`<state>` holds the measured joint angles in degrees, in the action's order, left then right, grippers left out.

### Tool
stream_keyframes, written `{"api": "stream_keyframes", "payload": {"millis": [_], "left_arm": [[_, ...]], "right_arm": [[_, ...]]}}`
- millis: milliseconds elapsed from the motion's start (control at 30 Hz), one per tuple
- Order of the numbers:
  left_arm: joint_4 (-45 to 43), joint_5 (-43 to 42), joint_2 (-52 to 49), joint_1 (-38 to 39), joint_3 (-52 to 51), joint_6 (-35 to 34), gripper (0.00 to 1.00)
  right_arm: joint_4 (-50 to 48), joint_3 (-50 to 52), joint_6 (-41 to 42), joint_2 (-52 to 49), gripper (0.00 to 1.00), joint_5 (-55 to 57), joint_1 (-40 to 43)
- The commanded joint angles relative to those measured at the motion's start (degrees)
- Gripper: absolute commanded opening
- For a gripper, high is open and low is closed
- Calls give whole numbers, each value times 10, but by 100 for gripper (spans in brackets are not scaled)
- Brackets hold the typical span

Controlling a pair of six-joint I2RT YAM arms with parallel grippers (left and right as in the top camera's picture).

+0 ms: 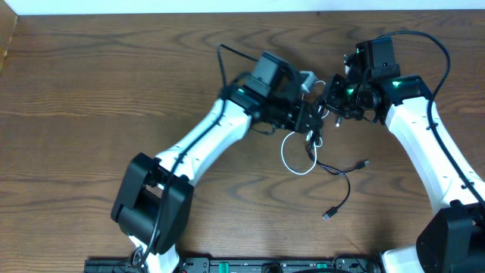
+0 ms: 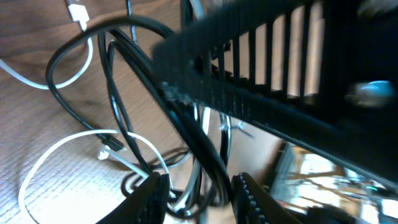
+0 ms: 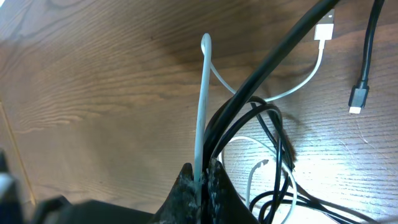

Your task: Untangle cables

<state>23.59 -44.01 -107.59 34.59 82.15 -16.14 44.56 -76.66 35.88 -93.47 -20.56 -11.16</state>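
Observation:
The cables lie tangled at the table's middle. A white loop (image 1: 284,155) and a black cord (image 1: 347,186) with two plug ends trail toward the front. My right gripper (image 1: 330,97) (image 3: 202,180) is shut on a white strand (image 3: 203,106) and black strands (image 3: 273,62), holding them off the table. My left gripper (image 1: 312,121) (image 2: 199,196) is just left of it. Its fingers (image 2: 155,196) stand apart, with black and white strands passing between them. A black loop (image 2: 118,93) and a white loop (image 2: 56,149) hang below.
The right arm's dark ribbed body (image 2: 280,50) fills the upper right of the left wrist view, very close. A white plug (image 3: 324,29) and a black plug (image 3: 356,99) rest on the wood. Both white arms (image 1: 204,140) (image 1: 432,144) reach in from the front.

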Motion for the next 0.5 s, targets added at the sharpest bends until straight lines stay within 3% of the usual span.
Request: {"api": "stream_keyframes", "payload": {"millis": [0, 200, 467], "left_arm": [[0, 120, 0, 23, -3, -5, 30], [1, 150, 0, 27, -3, -19, 13], [-2, 139, 0, 8, -3, -20, 8]], "right_arm": [[1, -2, 9, 8, 1, -2, -1], [3, -2, 6, 8, 1, -6, -1], [26, -1, -32, 7, 1, 18, 19]]}}
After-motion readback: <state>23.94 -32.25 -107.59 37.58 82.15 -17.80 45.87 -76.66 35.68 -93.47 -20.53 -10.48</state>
